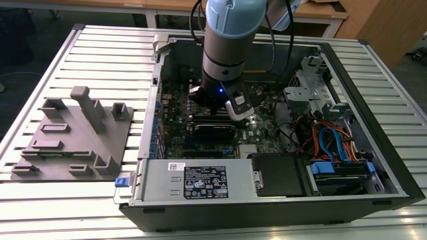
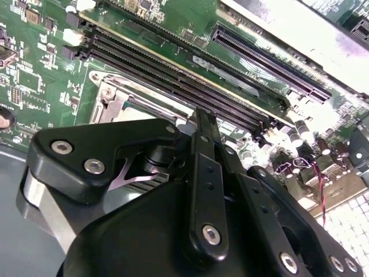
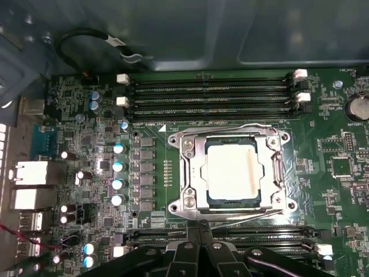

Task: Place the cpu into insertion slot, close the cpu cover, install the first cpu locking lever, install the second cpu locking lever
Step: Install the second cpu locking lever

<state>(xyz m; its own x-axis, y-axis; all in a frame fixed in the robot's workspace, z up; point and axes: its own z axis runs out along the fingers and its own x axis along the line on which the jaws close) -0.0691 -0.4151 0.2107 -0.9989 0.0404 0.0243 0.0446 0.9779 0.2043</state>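
Nearby, memory slots [image 3: 210, 98] flank the covered cpu [image 3: 233, 172] — fingers fully shut.

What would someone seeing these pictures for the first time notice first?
Most likely the big grey and blue robot arm reaching down into the open computer case on the slatted table. In the first wrist view, the eye goes to the silver chip lying in its socket with the metal cover closed around it, between rows of long black memory slots. The black claw sits just beside the socket.
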